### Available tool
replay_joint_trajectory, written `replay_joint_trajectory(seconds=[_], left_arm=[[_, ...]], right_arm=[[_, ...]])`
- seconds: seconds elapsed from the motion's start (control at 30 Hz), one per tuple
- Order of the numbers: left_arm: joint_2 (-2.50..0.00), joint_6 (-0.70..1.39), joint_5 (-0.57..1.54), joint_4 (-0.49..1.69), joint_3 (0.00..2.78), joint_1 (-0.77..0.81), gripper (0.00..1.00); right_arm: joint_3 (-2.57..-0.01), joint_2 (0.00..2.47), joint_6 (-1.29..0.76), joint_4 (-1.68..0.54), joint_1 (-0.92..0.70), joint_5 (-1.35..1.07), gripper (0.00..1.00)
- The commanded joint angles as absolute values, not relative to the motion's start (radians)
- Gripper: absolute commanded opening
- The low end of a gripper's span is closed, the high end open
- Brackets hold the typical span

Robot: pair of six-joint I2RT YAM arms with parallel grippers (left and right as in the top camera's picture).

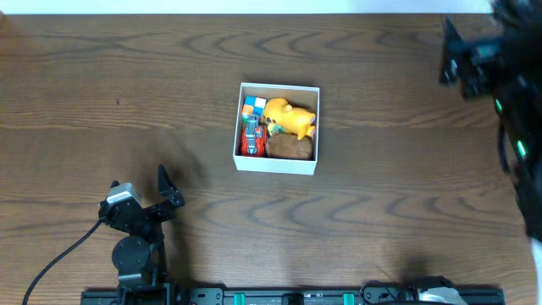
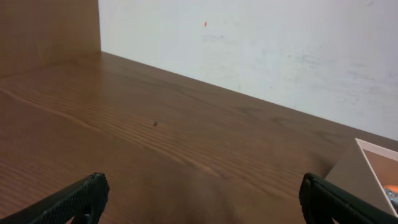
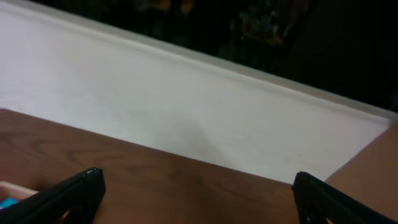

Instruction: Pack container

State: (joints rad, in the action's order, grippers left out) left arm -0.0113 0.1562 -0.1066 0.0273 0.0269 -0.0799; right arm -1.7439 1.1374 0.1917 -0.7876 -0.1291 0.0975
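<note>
The container [image 1: 277,162], a square white-walled box, stands at the middle of the table. Inside it lie a yellow plush toy [image 1: 288,117], a brown toy [image 1: 290,147], a colourful cube [image 1: 253,107] and a red toy [image 1: 251,141]. My left gripper [image 1: 144,197] is open and empty at the front left, well away from the box; its fingers frame bare table in the left wrist view [image 2: 200,196], with the container's corner [image 2: 373,168] at the right edge. My right gripper [image 1: 453,52] is open and empty at the far right, raised, and shows in the right wrist view [image 3: 196,193].
A white wall [image 2: 261,43] runs along the table's far edge. A black cable [image 1: 59,254] trails from the left arm's wrist at the front left. The right arm's body [image 1: 512,102] fills the right edge.
</note>
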Motion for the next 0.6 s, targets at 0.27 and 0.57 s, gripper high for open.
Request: replay_joint_trajectory(seconds=[0.27,0.57], left_arm=[[-0.010,0.142,-0.104,0.062,0.004,-0.075,0.98],[-0.010,0.143,-0.104,0.062,0.004,-0.075,0.98]], right_arm=[[-1.253,0.596,0.142,-0.682,-0.124,0.049,0.99],[-0.750,0.270,0.142,-0.467,-0.124,0.018,0.99]])
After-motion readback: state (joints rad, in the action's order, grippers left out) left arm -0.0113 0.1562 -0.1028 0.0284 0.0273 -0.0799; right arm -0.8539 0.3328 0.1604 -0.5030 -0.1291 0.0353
